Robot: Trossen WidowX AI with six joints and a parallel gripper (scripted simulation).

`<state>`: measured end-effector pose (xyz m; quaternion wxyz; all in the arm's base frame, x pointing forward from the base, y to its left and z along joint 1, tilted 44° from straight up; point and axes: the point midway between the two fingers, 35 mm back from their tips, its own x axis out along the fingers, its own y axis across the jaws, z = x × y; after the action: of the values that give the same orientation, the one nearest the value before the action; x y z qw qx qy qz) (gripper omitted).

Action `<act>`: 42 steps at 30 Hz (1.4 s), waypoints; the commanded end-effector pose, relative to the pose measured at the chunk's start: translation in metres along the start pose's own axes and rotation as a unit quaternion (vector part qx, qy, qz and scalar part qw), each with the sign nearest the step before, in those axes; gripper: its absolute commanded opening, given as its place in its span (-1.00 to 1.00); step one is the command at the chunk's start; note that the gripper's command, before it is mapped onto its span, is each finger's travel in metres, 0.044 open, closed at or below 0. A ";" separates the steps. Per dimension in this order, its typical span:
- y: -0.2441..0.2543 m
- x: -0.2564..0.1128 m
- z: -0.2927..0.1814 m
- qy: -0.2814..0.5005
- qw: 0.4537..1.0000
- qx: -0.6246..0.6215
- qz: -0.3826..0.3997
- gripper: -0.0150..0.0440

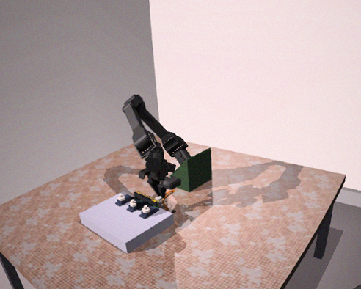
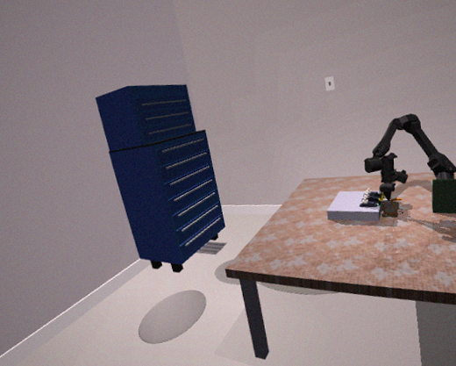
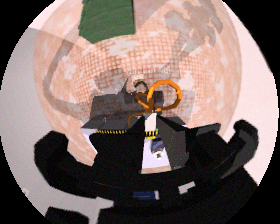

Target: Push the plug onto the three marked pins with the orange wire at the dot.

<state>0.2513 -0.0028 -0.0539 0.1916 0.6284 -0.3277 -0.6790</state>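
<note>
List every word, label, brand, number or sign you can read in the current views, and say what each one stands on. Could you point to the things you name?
No text can be read in any of the three views.
Arm (image 1: 135,117) (image 2: 425,145): small light marks near its joints in the top view, too small to read.
Blue drawer cabinet (image 2: 155,175): no lettering made out.
White wall plate (image 2: 329,84): a dark spot, no legible sign.
</note>
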 end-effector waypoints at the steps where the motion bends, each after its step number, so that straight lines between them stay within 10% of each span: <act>1: 0.000 -0.001 -0.004 0.001 1.000 -0.003 0.001 -0.49; 22: 0.000 -0.002 -0.017 0.002 1.000 -0.002 0.001 -0.49; 38: -0.001 -0.059 -0.015 0.001 1.000 -0.003 0.000 0.93; 42: -0.001 -0.059 -0.015 0.001 1.000 -0.003 0.000 1.00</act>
<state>0.2759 0.0342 -0.0137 0.1967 0.6342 -0.3203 -0.6756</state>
